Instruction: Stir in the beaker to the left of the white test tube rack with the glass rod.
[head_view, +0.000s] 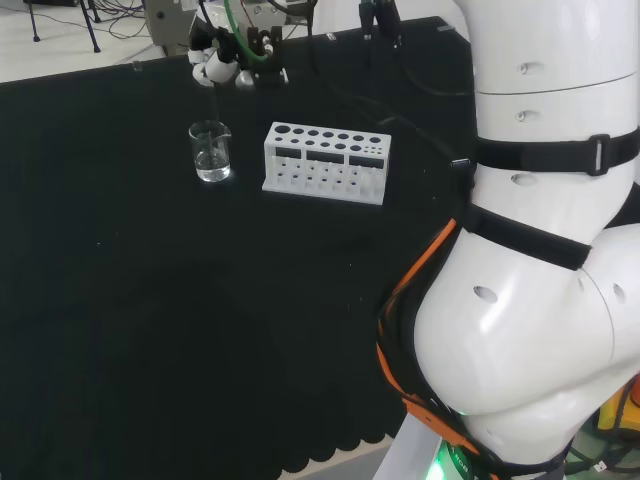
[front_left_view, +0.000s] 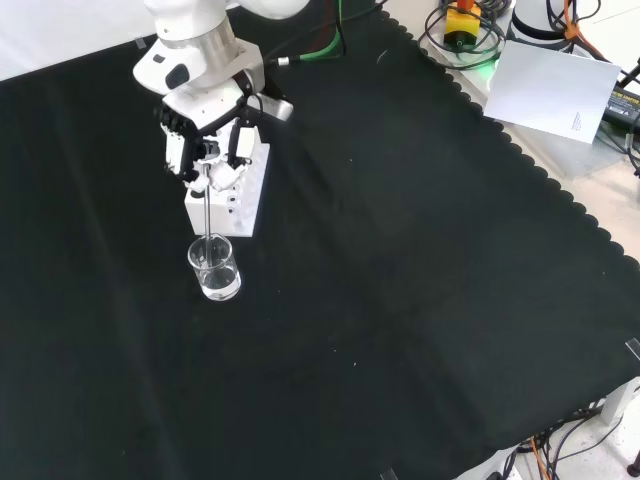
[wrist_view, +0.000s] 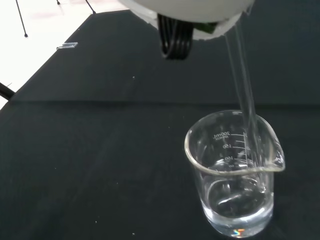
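A clear glass beaker (head_view: 211, 152) (front_left_view: 215, 270) (wrist_view: 234, 173) stands upright on the black cloth, left of the white test tube rack (head_view: 326, 162) in the head view. A little clear liquid lies in its bottom. The hand (head_view: 226, 62) (front_left_view: 210, 150) hovers above the beaker, fingers curled on a thin glass rod (front_left_view: 207, 212) (wrist_view: 245, 92). The rod hangs nearly upright and its lower end reaches down inside the beaker near the rim's far side. In the front view the rack (front_left_view: 236, 195) stands just behind the beaker, partly covered by the hand.
The arm's big white links (head_view: 540, 250) stand at the head view's right. Cables and a sheet of paper (front_left_view: 545, 85) lie beyond the cloth's scalloped edge at the front view's upper right. A small clear piece (wrist_view: 66, 46) lies near the cloth's far edge.
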